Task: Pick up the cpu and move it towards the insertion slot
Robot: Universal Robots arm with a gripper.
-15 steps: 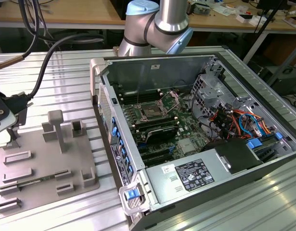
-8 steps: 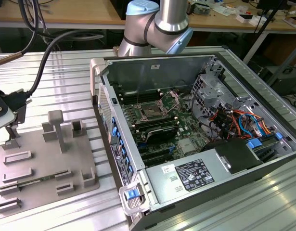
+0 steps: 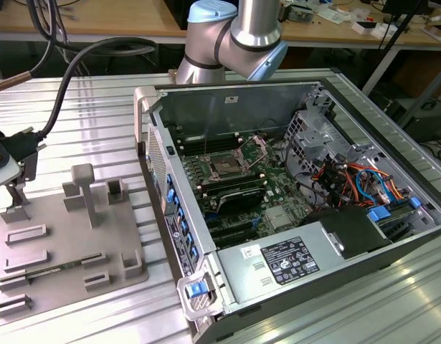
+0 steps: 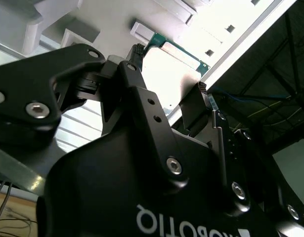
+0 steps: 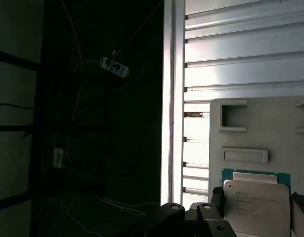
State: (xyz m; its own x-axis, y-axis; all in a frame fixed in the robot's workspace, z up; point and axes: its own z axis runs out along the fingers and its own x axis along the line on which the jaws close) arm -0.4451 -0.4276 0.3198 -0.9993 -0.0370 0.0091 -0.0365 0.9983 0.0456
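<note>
The cpu (image 5: pixel 254 203), a flat square chip with a silvery top and green rim, lies over the grey fixture plate (image 5: pixel 260 123). My gripper (image 5: pixel 257 196) is shut on the cpu, one black finger pressed against each of two opposite edges. In the second wrist view the cpu (image 4: pixel 167 74) sits between the same fingertips of the gripper (image 4: pixel 169 70). It is lifted off the plate. In the exterior view the gripper (image 3: pixel 16 192) hangs low at the far left over the plate (image 3: pixel 62 251). The insertion slot (image 3: pixel 226 166) lies inside the open computer case, well to the exterior view's right.
Raised grey blocks (image 3: pixel 84 190) stand on the fixture plate beside the gripper. The computer case's side wall (image 3: pixel 152 158) rises between the plate and the slot. A silver power-supply box (image 3: pixel 288 261) and bundled cables (image 3: pixel 349 179) fill the case's right part.
</note>
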